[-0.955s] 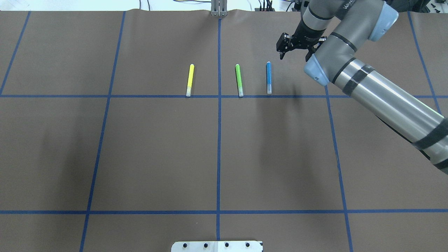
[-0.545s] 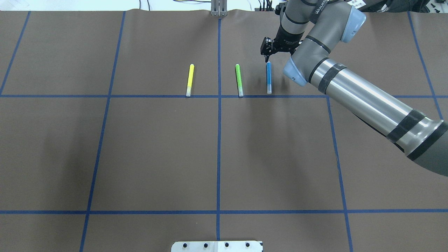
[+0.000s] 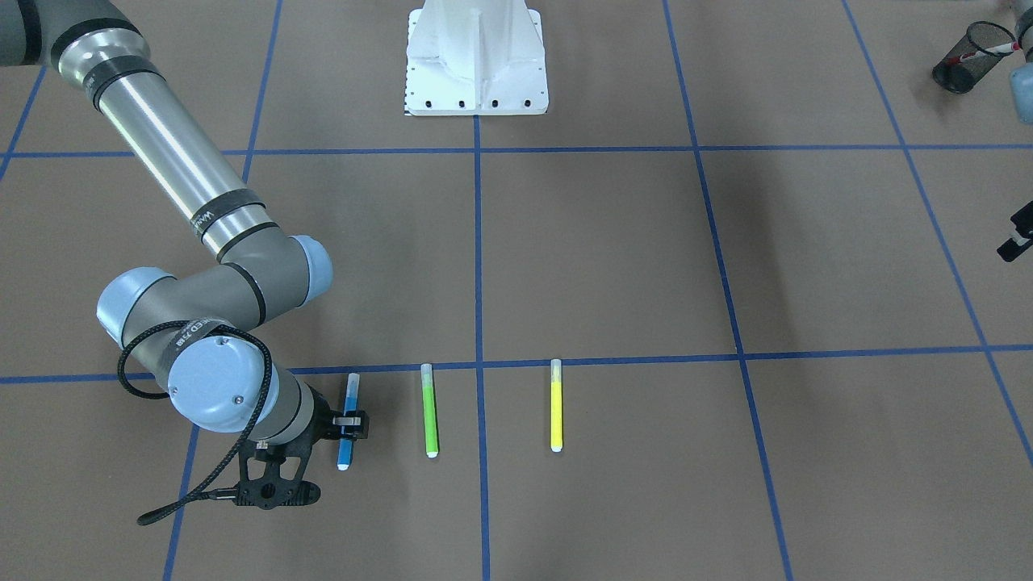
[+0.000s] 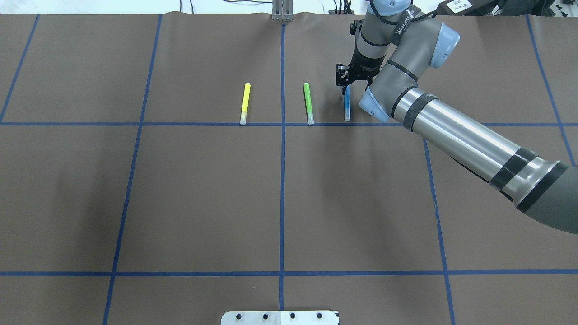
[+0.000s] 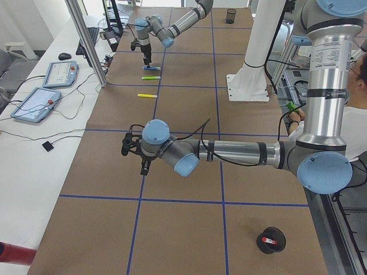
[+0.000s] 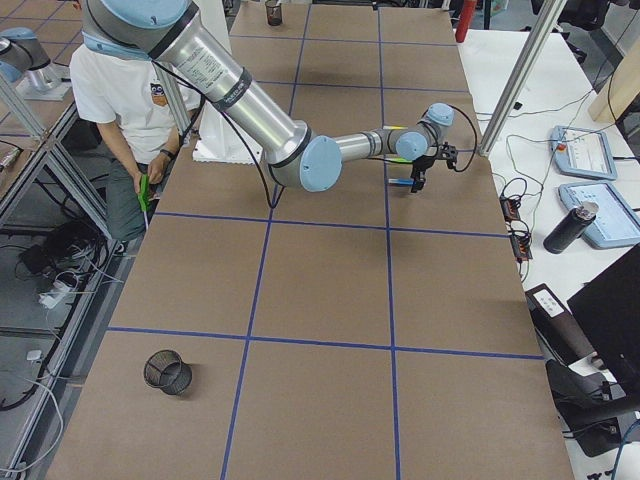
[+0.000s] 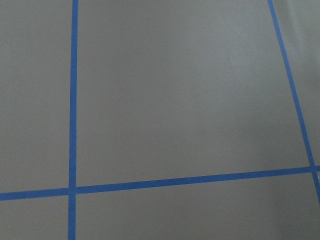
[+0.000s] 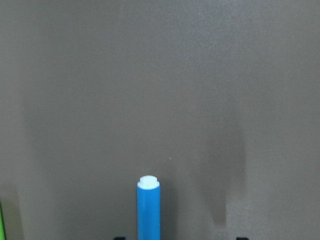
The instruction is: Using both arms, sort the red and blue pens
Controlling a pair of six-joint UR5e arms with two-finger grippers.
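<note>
The blue pen [image 4: 347, 107] lies flat on the brown table, rightmost of three markers in a row. My right gripper [image 4: 347, 84] is down at its far end, open, with one finger on each side of the barrel. In the right wrist view the blue pen [image 8: 148, 210] points up from the bottom edge, between the two fingertips. The red pen [image 3: 991, 50] sticks out of a black mesh cup [image 3: 962, 63] on my left side. My left gripper [image 5: 145, 168] hangs over bare table, and I cannot tell whether it is open or shut.
A green marker [image 4: 308, 103] and a yellow marker [image 4: 244, 103] lie parallel to the left of the blue pen. A second mesh cup [image 6: 167, 371] stands on my right side. A person [image 6: 130, 90] sits behind the robot's base [image 3: 476, 56].
My right gripper has swung left and dropped from beside the blue pen to straddle its far end. The markers have not moved.
</note>
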